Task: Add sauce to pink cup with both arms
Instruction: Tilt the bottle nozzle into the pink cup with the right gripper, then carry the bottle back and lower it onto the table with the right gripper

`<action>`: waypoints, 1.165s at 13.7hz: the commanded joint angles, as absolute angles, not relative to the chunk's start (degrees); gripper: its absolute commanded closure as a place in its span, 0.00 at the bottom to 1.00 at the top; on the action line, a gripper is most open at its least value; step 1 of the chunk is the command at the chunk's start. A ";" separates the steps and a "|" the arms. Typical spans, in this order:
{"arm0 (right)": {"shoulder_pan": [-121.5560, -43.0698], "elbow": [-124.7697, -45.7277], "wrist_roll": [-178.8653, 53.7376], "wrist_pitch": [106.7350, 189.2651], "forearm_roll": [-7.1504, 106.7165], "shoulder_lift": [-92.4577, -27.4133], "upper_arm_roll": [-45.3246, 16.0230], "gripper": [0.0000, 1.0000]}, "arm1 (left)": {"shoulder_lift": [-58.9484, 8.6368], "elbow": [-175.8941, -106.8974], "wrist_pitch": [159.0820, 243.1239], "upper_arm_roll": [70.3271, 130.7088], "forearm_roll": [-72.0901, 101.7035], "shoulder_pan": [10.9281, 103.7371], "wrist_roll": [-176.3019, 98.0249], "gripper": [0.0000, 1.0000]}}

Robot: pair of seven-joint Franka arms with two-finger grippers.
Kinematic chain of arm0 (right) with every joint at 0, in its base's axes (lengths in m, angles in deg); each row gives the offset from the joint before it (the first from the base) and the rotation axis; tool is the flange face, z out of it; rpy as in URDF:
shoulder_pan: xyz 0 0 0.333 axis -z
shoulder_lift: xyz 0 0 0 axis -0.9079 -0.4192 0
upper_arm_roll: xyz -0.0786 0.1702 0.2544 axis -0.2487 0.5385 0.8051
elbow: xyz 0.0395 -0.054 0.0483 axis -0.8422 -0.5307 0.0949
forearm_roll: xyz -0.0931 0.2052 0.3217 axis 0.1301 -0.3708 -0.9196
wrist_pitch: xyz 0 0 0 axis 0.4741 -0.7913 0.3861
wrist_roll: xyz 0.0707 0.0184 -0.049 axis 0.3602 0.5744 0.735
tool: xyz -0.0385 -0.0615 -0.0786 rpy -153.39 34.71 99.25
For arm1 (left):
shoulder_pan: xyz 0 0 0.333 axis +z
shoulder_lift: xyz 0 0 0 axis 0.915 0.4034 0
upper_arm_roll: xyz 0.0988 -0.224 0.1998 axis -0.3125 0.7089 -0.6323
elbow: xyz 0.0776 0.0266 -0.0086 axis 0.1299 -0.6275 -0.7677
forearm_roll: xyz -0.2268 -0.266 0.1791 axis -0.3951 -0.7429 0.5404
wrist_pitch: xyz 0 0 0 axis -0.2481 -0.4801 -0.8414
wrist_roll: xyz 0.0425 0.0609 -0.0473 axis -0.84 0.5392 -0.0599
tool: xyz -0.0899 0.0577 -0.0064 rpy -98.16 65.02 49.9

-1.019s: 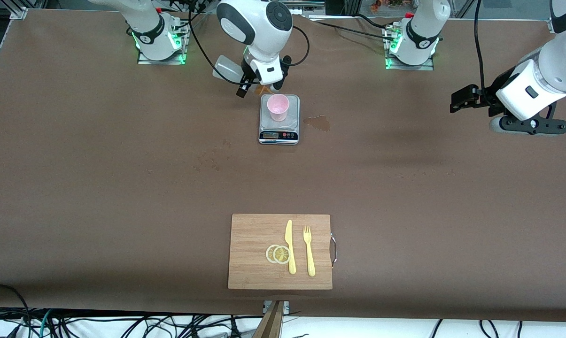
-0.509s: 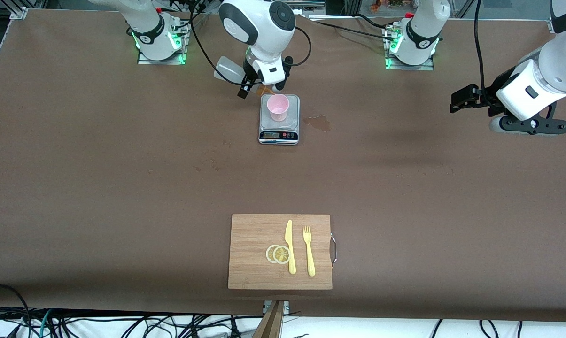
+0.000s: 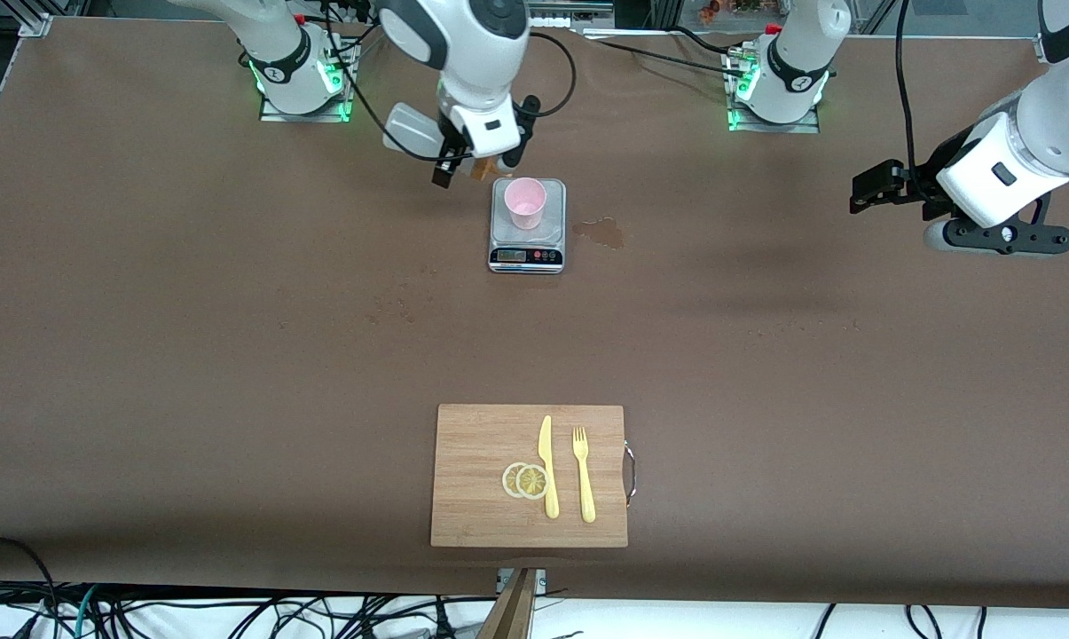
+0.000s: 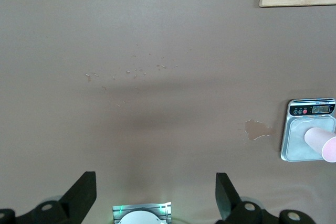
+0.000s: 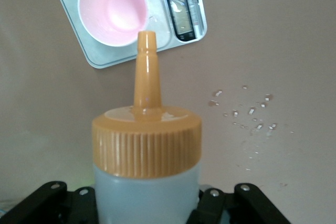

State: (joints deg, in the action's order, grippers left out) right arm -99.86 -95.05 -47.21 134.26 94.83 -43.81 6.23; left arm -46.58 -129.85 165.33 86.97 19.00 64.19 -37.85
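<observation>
The pink cup stands upright on a grey scale; it also shows in the right wrist view and the left wrist view. My right gripper is shut on the sauce bottle, tilted, over the table beside the scale toward the right arm's end. The bottle's whitish body and orange nozzle point toward the cup, with the tip short of its rim. My left gripper is open and empty, held high over the left arm's end of the table, where that arm waits.
A brown wet stain lies on the table beside the scale. A wooden cutting board near the front camera carries a yellow knife, a yellow fork and two lemon slices.
My right gripper has moved with the bottle away from the cup, toward the right arm's end of the table and its base. The left arm has not moved.
</observation>
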 commanded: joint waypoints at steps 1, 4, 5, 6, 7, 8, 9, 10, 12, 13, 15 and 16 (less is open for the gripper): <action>-93.97 -95.39 -37.83 133.19 90.07 -38.77 5.66 0.92 | -46.12 -128.78 165.06 86.94 18.61 64.10 -36.73 0.00; -92.20 -94.86 -27.99 133.28 84.54 -36.56 -1.18 0.92 | -46.12 -128.78 164.98 86.85 18.61 64.10 -36.73 0.00; -91.76 -94.08 -23.95 133.28 82.69 -36.30 -3.81 0.92 | -46.12 -128.78 165.06 86.85 18.61 64.10 -36.73 0.00; -91.32 -93.63 -19.91 133.28 80.41 -36.21 -6.45 0.92 | -46.12 -128.78 165.06 86.85 18.61 64.18 -36.73 0.00; -90.97 -93.11 -15.61 133.28 77.69 -36.21 -9.35 0.92 | -46.12 -128.78 165.06 86.85 18.70 64.10 -36.73 0.00; -90.88 -92.84 -10.87 133.36 74.53 -36.29 -12.60 0.92 | -46.12 -128.78 165.06 86.85 18.70 64.18 -36.64 0.00; -90.70 -92.75 -5.86 133.45 71.19 -36.56 -15.76 0.92 | -46.12 -128.78 165.06 86.85 18.70 64.19 -36.64 0.00; -90.09 -92.75 -1.02 133.45 68.29 -36.82 -18.40 0.92 | -46.21 -128.78 164.89 86.85 18.70 64.19 -36.64 0.00; -88.86 -92.75 7.94 133.37 63.45 -37.61 -22.19 0.92 | -46.21 -128.78 164.80 86.85 18.70 64.27 -36.64 0.00; -88.60 -92.84 11.99 133.37 62.03 -38.14 -24.30 0.92 | -46.21 -128.78 164.89 86.85 18.70 64.27 -36.64 0.00; -88.42 -93.01 18.94 133.28 58.61 -39.54 -28.34 0.92 | -46.21 -128.78 164.89 86.85 18.70 64.27 -36.64 0.00; -88.33 -93.10 23.33 133.10 55.55 -40.85 -30.45 0.91 | -46.21 -128.78 164.89 86.85 18.70 64.27 -36.64 0.00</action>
State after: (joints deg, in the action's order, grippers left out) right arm -88.38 -93.70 16.79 133.96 60.14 -38.84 -27.73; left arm -46.56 -129.85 165.33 86.93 19.00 64.19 -37.85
